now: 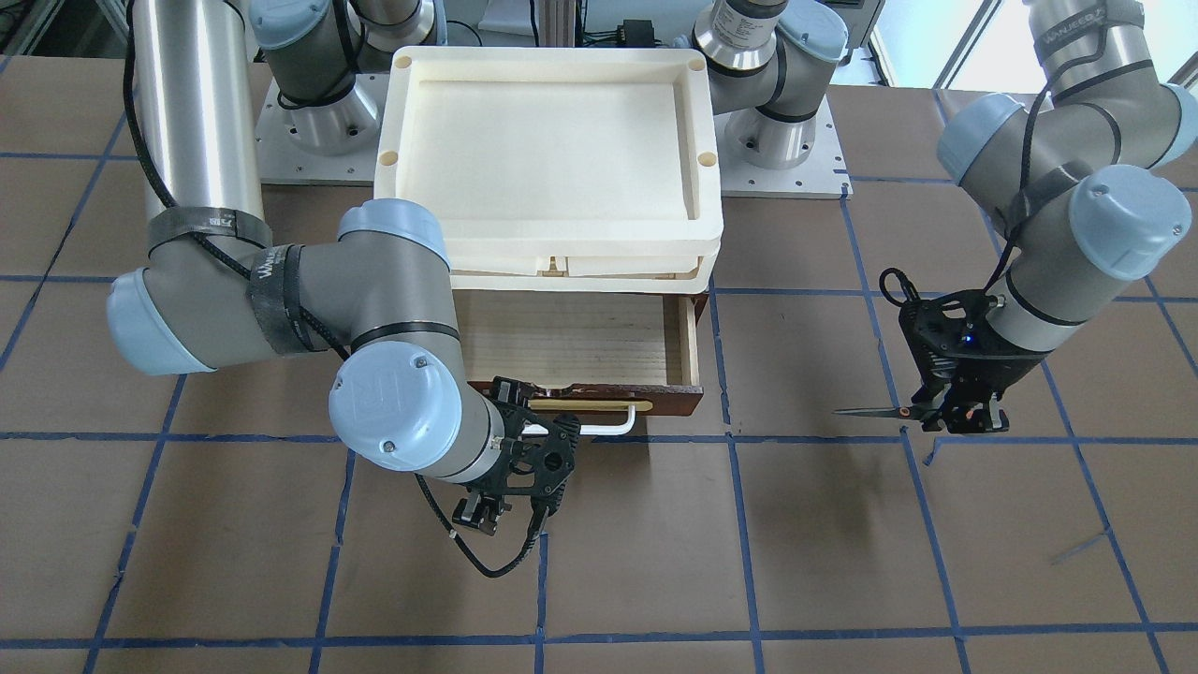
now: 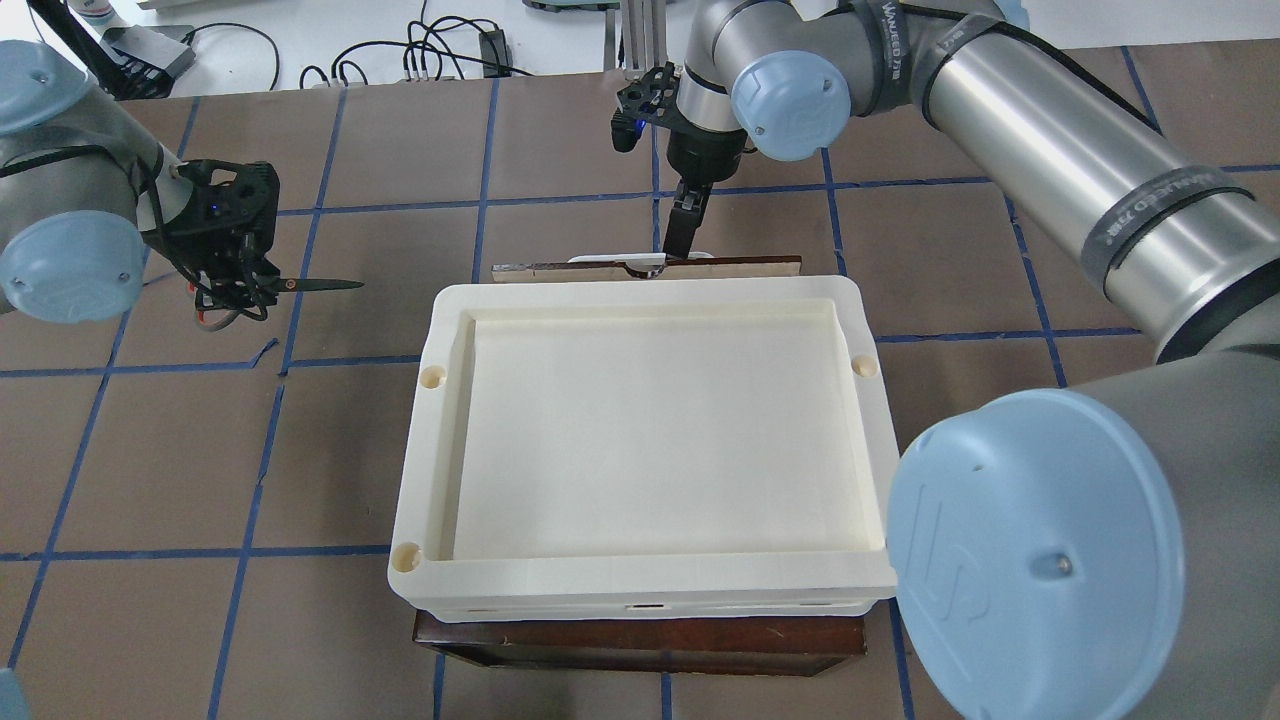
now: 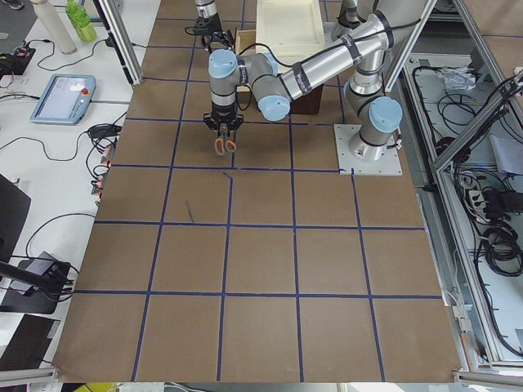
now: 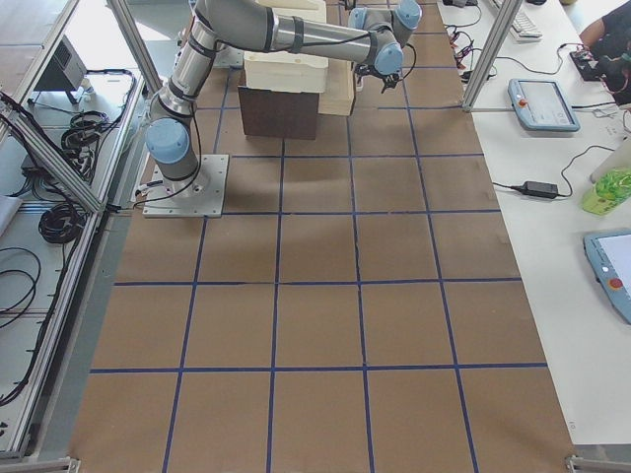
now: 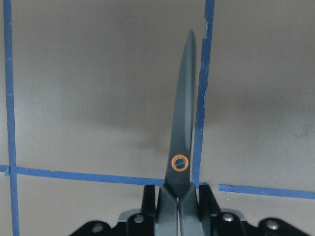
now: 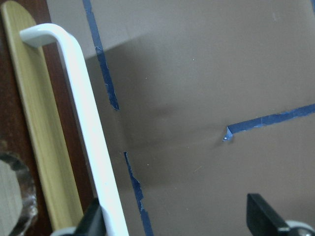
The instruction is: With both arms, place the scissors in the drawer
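The scissors [image 1: 875,410] hang in my left gripper [image 1: 964,419], which is shut on their handles above the table, well to the side of the drawer. The slim dark blades point level toward the drawer; they show in the overhead view [image 2: 320,285] and the left wrist view [image 5: 181,137]. The drawer [image 1: 571,337] is pulled partly out, its pale wood floor bare. My right gripper [image 1: 535,412] is open at the dark drawer front, by the white wire handle [image 1: 608,421]. In the right wrist view the handle [image 6: 88,123] runs just inside one finger [image 6: 93,223].
Stacked cream plastic trays [image 1: 697,187] sit on top of the dark brown cabinet [image 2: 640,640] and overhang the drawer's back part. The brown table has blue tape lines [image 1: 739,524]. Both arm bases stand behind the cabinet.
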